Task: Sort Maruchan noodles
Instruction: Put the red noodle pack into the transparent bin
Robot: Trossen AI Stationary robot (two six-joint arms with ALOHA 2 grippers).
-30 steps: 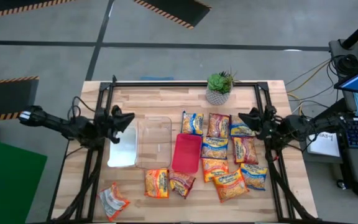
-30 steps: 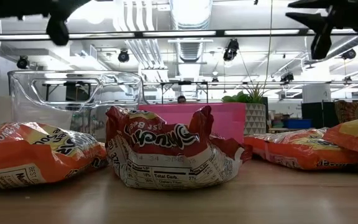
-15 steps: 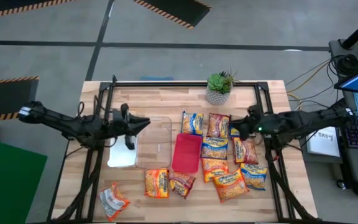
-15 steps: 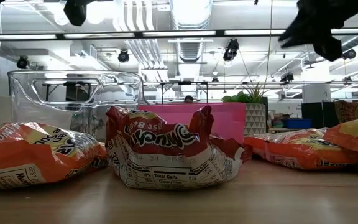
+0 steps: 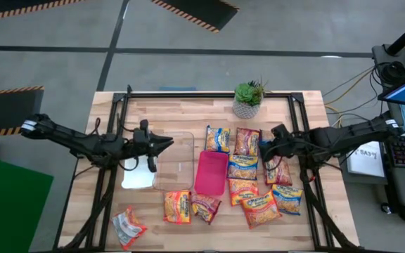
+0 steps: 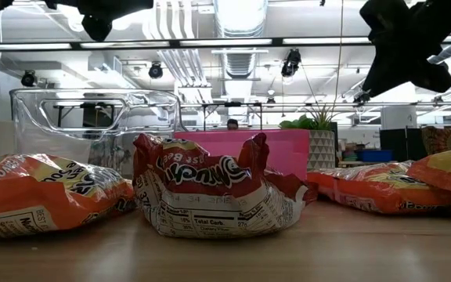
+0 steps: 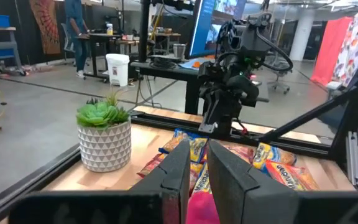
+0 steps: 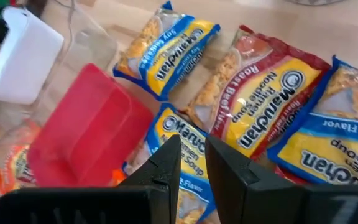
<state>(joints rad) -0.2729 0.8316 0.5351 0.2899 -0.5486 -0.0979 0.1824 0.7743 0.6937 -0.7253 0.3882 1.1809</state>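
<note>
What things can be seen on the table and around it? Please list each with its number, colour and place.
noodle packets: about eleven, orange-yellow with blue, red or orange; most on the table's right half, two near the front edge, one alone at the front left corner
red tray: one, mid-table
clear tray: one, left of the red tray
white tray: one, left of the clear tray
plant: one, green in a white pot, back edge
table: one, light wood
left claw: above the clear tray
right claw: above the packets
</note>
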